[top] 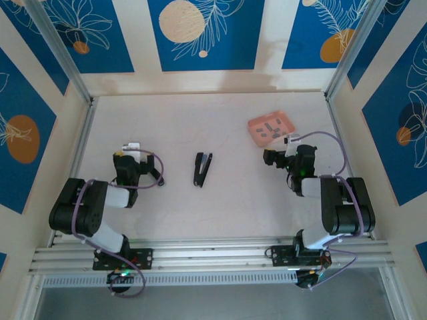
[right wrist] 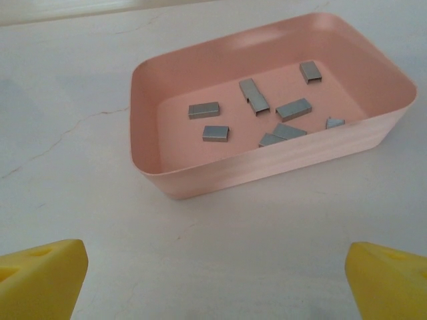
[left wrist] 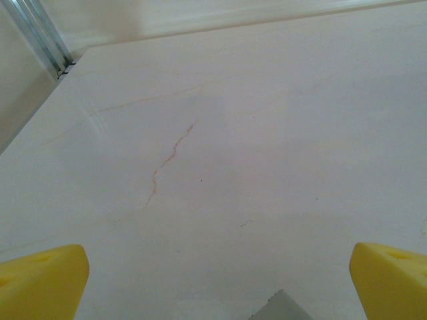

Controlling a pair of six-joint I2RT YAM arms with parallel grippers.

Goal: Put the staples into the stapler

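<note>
Right end effector (right wrist: pixel 215 280) gapes over pale cracked table (right wrist: pixel 80 167), blue-patterned walls (top: pixel 207 33) around.

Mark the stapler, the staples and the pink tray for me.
stapler (top: pixel 200 173), top external view, middle of its black body.
staples (right wrist: pixel 293 109), right wrist view, top of one grey strip.
pink tray (right wrist: pixel 267 168), right wrist view, near outer wall.

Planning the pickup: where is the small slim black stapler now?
Top view: the small slim black stapler lies mid-table between the two arms, left of the salmon-pink square tray.

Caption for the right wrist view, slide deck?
Right gripper, fingers open, facing pink tray of loose staples.
</note>
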